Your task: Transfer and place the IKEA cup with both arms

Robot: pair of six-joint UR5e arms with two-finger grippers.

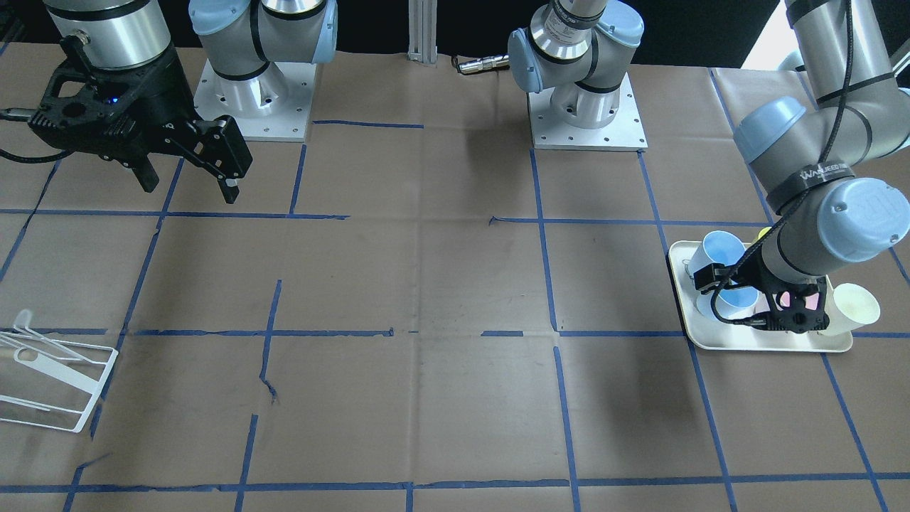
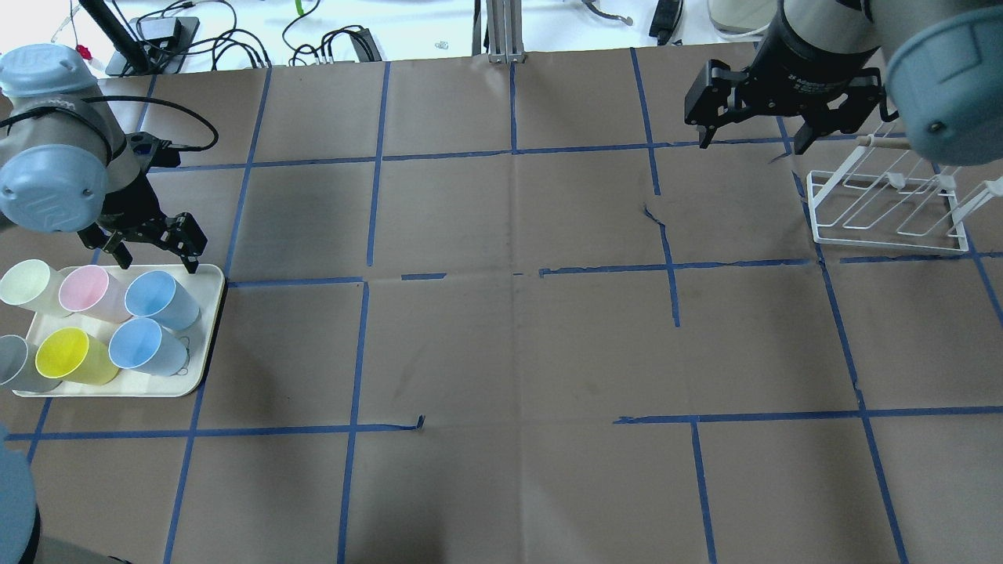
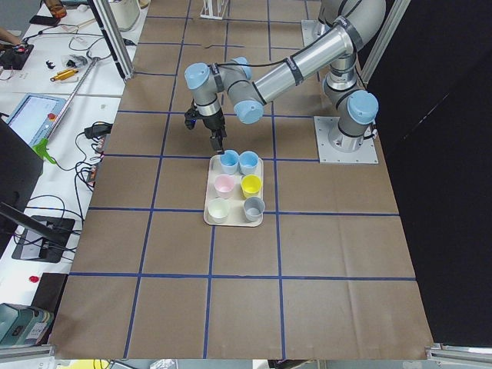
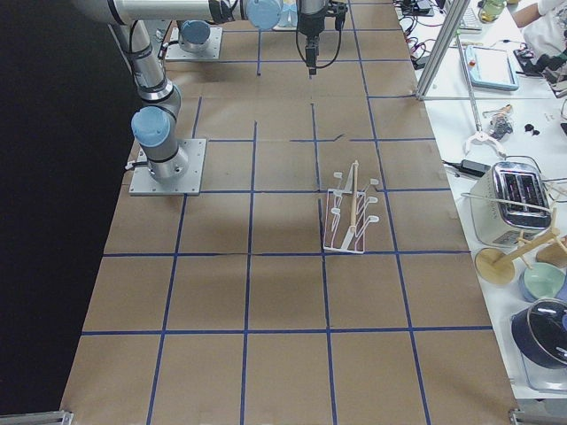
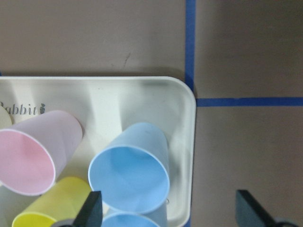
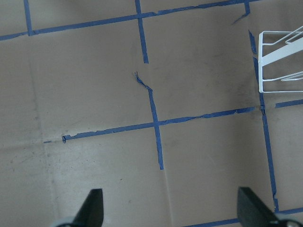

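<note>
Two pale light-blue cups stand on a cream tray point(image 2: 210, 313) at the table's left. The far one point(image 2: 161, 298) is at the tray's far right corner, the near one point(image 2: 145, 348) just in front of it. My left gripper point(image 2: 153, 244) is open and empty, over the tray's far edge beside the far blue cup. In the left wrist view that cup point(image 5: 130, 170) lies by the left fingertip point(image 5: 90, 208), not gripped. My right gripper point(image 2: 756, 135) is open and empty, high over the table's far right, next to the white rack.
The tray also holds a pink cup point(image 2: 86, 288), a yellow cup point(image 2: 70, 354), a pale cream cup point(image 2: 27, 283) and a grey cup point(image 2: 16, 364). A white wire rack point(image 2: 885, 211) stands at the far right. Brown paper with blue tape lines covers the table.
</note>
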